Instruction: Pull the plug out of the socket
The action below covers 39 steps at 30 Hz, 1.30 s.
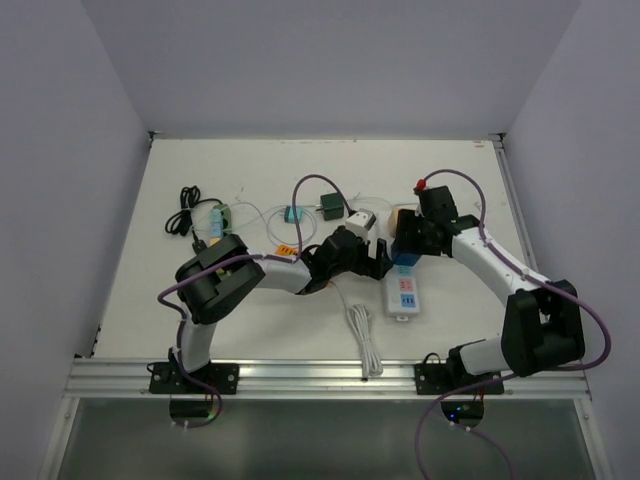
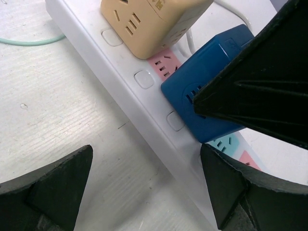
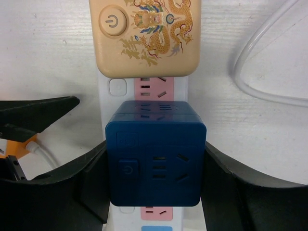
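Note:
A dark blue cube plug [image 3: 155, 154] sits on a white power strip [image 3: 118, 89], just below a beige cube plug [image 3: 144, 36] with a dragon print. My right gripper [image 3: 155, 180] is shut on the blue plug, one finger against each side. In the top view the right gripper [image 1: 405, 252] is over the strip [image 1: 404, 298]. My left gripper [image 2: 147, 192] is open and low beside the strip [image 2: 120, 91], its right finger [image 2: 236, 192] by the strip's edge just below the blue plug [image 2: 202, 91]. The left gripper [image 1: 375, 262] holds nothing.
The beige plug [image 2: 149, 24] stands next to the blue one. At the back of the table lie a green adapter [image 1: 330, 207], a teal piece [image 1: 292, 213] and a coiled black cable [image 1: 183, 215]. The orange piece's white cord [image 1: 362, 335] runs toward the near edge.

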{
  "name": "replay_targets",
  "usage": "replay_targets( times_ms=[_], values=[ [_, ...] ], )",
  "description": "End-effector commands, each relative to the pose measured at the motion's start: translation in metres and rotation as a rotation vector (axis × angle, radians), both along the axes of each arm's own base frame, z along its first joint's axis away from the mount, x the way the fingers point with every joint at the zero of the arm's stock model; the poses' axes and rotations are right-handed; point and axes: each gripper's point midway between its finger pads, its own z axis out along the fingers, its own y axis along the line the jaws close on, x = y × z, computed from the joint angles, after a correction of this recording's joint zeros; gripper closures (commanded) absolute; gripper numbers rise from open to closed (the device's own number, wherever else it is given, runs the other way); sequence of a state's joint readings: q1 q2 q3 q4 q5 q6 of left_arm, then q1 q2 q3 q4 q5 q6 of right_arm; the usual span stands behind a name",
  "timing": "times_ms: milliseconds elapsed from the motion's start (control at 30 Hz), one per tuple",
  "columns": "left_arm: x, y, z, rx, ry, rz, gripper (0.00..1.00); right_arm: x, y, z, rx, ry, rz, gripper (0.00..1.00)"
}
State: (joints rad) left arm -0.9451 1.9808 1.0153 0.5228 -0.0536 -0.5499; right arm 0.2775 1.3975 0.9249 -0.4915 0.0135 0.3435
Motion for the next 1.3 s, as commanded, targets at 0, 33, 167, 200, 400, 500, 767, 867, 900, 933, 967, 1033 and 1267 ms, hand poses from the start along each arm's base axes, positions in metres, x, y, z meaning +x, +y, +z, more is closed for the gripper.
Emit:
replay_targets(
  times_ms=[0, 33, 167, 200, 400, 500, 767, 867, 900, 933, 967, 1033, 1267],
  values=[
    [-0.001, 0.001, -0.016, 0.030, 0.008, 0.022, 0.04, 0.019, 0.017, 0.043, 0.170, -0.142, 0.012, 0.98],
    [-0.002, 0.004, -0.020, 0.040, 0.013, 0.028, 0.04, 0.020, 0.015, 0.044, 0.181, -0.144, 0.003, 1.00],
    [-0.005, 0.009, -0.029, 0.059, 0.028, 0.034, 0.05, 0.020, 0.014, 0.045, 0.211, -0.148, -0.001, 1.00],
    [-0.006, 0.011, -0.033, 0.070, 0.036, 0.036, 0.05, 0.020, 0.013, 0.047, 0.223, -0.153, -0.003, 1.00],
    [-0.013, 0.021, -0.049, 0.096, 0.059, 0.047, 0.07, 0.024, 0.010, 0.056, 0.294, -0.164, -0.016, 1.00],
    [-0.014, 0.027, -0.055, 0.111, 0.063, 0.058, 0.07, 0.026, 0.007, 0.059, 0.321, -0.165, -0.024, 1.00],
    [-0.019, 0.032, -0.065, 0.132, 0.085, 0.053, 0.07, 0.029, 0.000, 0.066, 0.363, -0.183, -0.043, 1.00],
    [-0.021, 0.028, -0.064, 0.110, 0.103, 0.042, 0.07, 0.029, -0.003, 0.066, 0.350, -0.228, -0.042, 1.00],
    [-0.023, 0.024, -0.061, 0.096, 0.108, 0.029, 0.07, 0.028, -0.002, 0.071, 0.363, -0.251, -0.043, 1.00],
    [-0.028, 0.018, -0.058, 0.068, 0.131, 0.001, 0.07, 0.030, -0.001, 0.069, 0.371, -0.265, -0.047, 1.00],
    [-0.029, 0.012, -0.053, 0.037, 0.138, -0.013, 0.06, 0.030, 0.000, 0.072, 0.380, -0.274, -0.050, 1.00],
    [-0.038, -0.003, -0.037, -0.054, 0.180, -0.064, 0.05, 0.033, 0.002, 0.076, 0.407, -0.299, -0.060, 1.00],
    [-0.064, -0.030, 0.012, -0.283, 0.280, -0.196, 0.07, 0.040, -0.001, 0.099, 0.438, -0.434, -0.090, 1.00]
  ],
)
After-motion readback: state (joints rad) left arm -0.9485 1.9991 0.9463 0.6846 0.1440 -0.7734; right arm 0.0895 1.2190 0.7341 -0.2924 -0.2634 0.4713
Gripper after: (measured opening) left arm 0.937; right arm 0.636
